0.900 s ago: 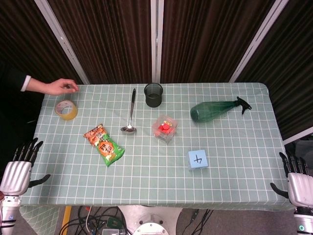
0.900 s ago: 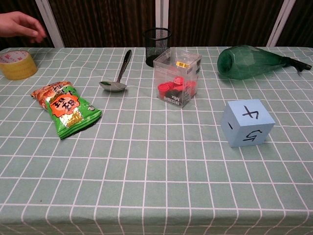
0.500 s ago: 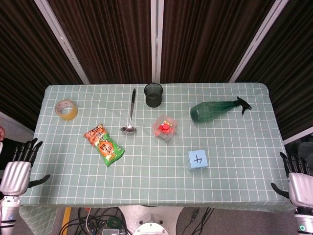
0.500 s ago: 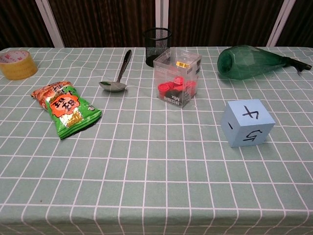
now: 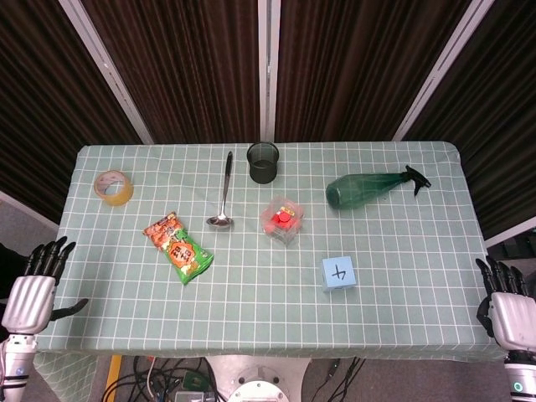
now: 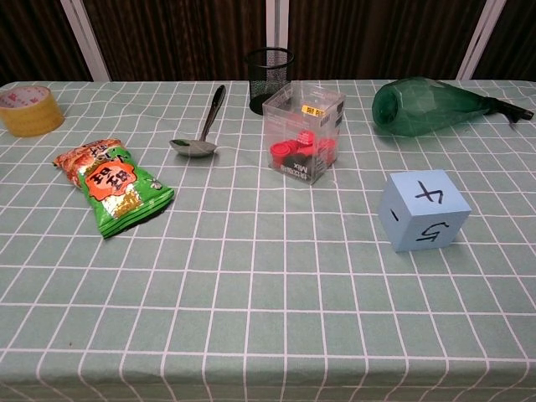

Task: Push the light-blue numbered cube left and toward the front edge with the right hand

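The person's hand seen earlier at the far-left corner has gone, leaving the table [image 5: 402, 276] free for the push. The light-blue numbered cube [image 5: 338, 273] sits unmoved, right of centre. The right hand [image 5: 508, 314], fingers spread and empty, waits off the near-right corner, well apart from it.

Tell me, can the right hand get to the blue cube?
Probably yes. The right hand waits off the table's front right corner, and only bare cloth lies between it and the cube.

A counter [image 5: 419, 276] covered by a pale green cloth with a white grid stands before dark brown pleated curtains [image 5: 184, 67], divided by pale upright strips [image 5: 268, 67]. Grey floor [image 5: 17, 218] shows at the left. Under the front edge lies what looks like tangled cables [image 5: 167, 373].
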Controlling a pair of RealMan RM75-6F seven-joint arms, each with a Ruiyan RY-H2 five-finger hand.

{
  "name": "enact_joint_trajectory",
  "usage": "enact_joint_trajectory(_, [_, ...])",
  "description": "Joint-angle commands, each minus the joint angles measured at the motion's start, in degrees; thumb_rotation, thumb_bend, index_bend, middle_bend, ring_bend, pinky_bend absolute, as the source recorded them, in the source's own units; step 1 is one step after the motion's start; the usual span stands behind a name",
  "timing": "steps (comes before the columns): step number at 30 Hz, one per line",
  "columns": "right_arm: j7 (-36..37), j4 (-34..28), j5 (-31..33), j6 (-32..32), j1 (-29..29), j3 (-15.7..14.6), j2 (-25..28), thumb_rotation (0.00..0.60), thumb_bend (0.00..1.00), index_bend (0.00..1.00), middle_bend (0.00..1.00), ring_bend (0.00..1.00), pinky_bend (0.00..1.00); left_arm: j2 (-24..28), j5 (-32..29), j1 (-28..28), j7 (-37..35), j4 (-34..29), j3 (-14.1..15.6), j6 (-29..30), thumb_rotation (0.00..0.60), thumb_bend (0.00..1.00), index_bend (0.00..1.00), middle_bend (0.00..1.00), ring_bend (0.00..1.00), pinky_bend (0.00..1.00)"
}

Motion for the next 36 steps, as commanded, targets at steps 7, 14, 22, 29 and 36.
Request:
enact_joint_trajectory(7, [1.6, -2.0, -1.1, -3.9, 2.0, -1.0, 1.7, 0.600, 1.00, 0.00, 0.83, 0.74, 0.71, 0.3, 0.0, -0.4, 0.1, 0.0, 0.0, -0.6, 0.600, 0.00, 0.04, 0.00, 0.00, 0.03])
enact_joint_trajectory(14, [12.1, -10.5, -4.7, -15.1, 7.9, -3.5, 11.2, 0.600, 1.00, 0.00, 0.91, 0.80, 0.72, 0.6, 0.2, -0.8, 0.6, -0.7, 0.0, -1.1, 0.600, 0.00, 0.04, 0.00, 0.00, 0.03])
enact_joint_trajectory(22, [26.3, -17.7, -8.0, -32.8, 19.2, -4.7, 19.8, 0.600, 1.00, 0.00, 0.92, 0.80, 0.72, 0.2, -0.3, -1.2, 0.7, -0.4, 0.2, -2.2, 0.600, 0.00, 0.04, 0.00, 0.00, 0.03])
enact_joint_trajectory(29, [32.7, -17.9, -7.6, -42.1, 26.5, -4.1, 19.2, 0.600, 1.00, 0.00, 0.93, 0.81, 0.72, 0.1, -0.8, -1.2, -0.4, 0.5, 0.2, -2.6, 0.600, 0.00, 0.03, 0.00, 0.00, 0.03])
enact_joint_trajectory(36, [37.6, -17.1, -5.3, -50.4, 32.6, -3.4, 18.1, 0.600, 1.00, 0.00, 0.93, 0.81, 0.72, 0.2, -1.1, -1.2, -1.3, 1.2, 0.3, -2.9, 0.600, 0.00, 0.04, 0.00, 0.00, 0.03])
